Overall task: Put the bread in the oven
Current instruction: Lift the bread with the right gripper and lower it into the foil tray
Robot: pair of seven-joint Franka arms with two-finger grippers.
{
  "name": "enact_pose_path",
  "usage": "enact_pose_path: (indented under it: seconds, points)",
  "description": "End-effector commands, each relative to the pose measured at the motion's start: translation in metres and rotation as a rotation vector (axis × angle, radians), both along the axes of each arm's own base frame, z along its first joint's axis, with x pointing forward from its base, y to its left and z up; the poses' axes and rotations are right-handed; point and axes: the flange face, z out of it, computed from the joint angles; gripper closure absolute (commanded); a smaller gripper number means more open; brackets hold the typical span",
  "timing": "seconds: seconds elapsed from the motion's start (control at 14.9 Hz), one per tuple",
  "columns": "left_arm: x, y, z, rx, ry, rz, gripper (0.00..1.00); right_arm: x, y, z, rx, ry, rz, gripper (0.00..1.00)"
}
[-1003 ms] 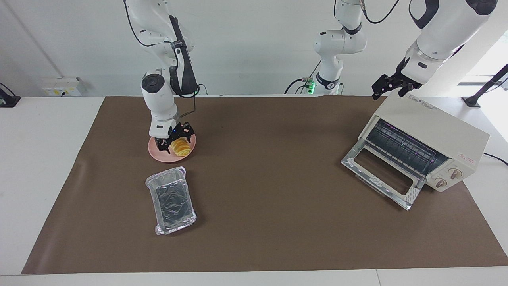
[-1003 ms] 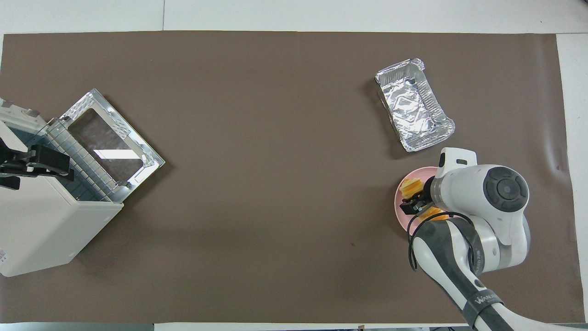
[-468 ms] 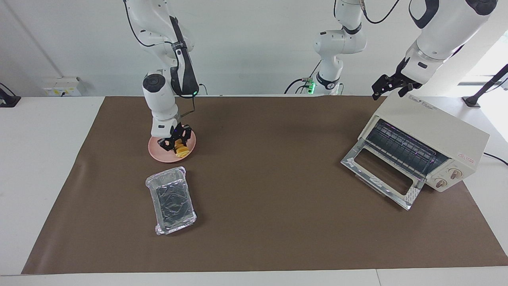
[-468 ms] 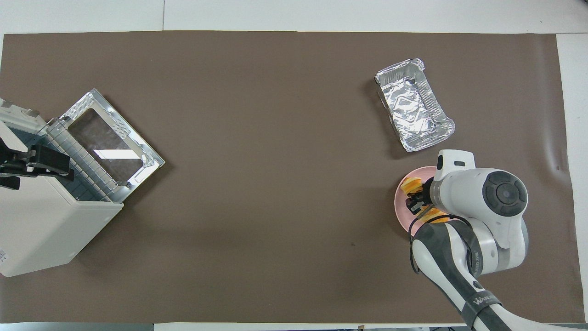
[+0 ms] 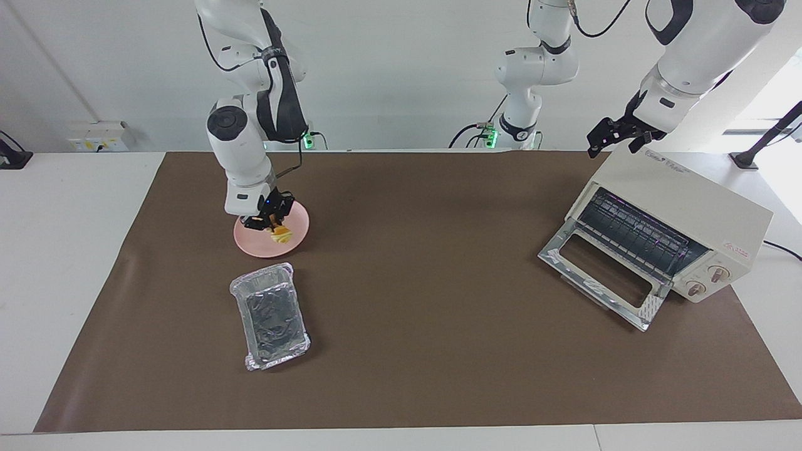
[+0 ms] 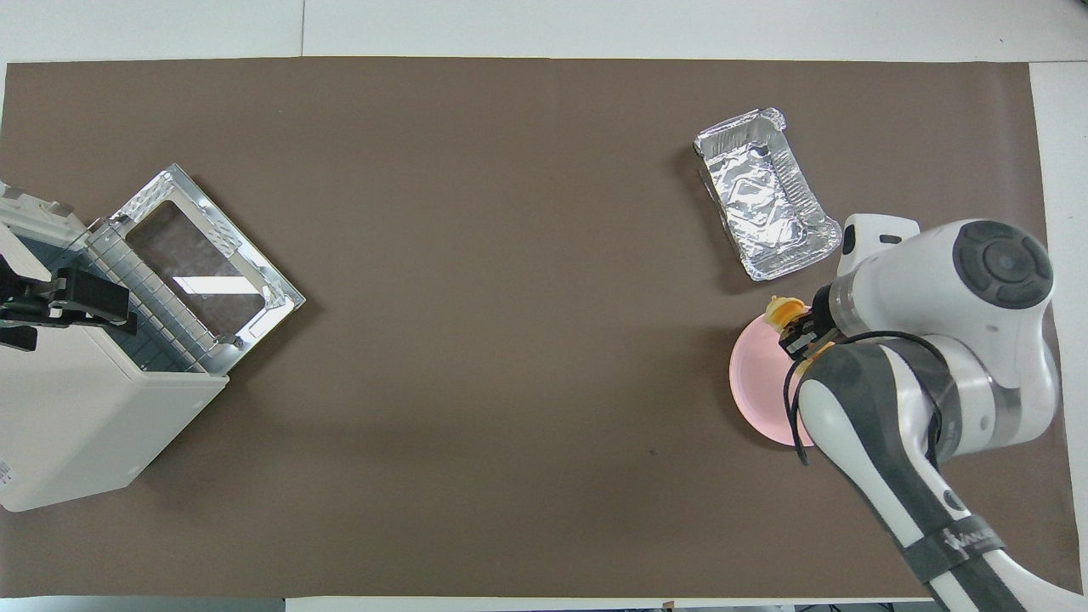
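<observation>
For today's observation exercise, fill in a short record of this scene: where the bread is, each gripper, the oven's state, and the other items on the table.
bread: held by right gripper, lifted over the pink plate
left gripper: waits over the oven's top
oven: door down, rack showing, at the left arm's end of the table
foil tray: empty, beside the plate, farther from the robots
</observation>
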Motion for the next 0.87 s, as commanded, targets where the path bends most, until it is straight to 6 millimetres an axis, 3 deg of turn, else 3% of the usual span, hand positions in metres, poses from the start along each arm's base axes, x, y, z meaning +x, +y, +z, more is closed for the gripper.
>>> enact_pose_path:
  seconds: [0.0,0.27,0.47,0.6,0.8]
  points:
    - [-0.002,0.004,0.003,0.014,0.008,-0.01,0.0,0.054,-0.005,0.034,0.034,-0.026,-0.051,1.0]
    - [-0.002,0.004,0.002,0.015,0.01,-0.01,0.0,0.112,-0.004,0.031,0.058,-0.088,-0.078,1.0]
    - [-0.002,0.004,0.003,0.014,0.008,-0.01,0.0,0.175,0.0,0.006,0.023,-0.089,-0.103,1.0]
    - [-0.002,0.004,0.003,0.014,0.008,-0.01,0.0,0.208,0.018,-0.014,-0.01,-0.103,-0.145,1.0]
    - [-0.002,0.004,0.003,0.014,0.008,-0.01,0.0,0.222,0.036,-0.045,-0.002,-0.109,-0.209,1.0]
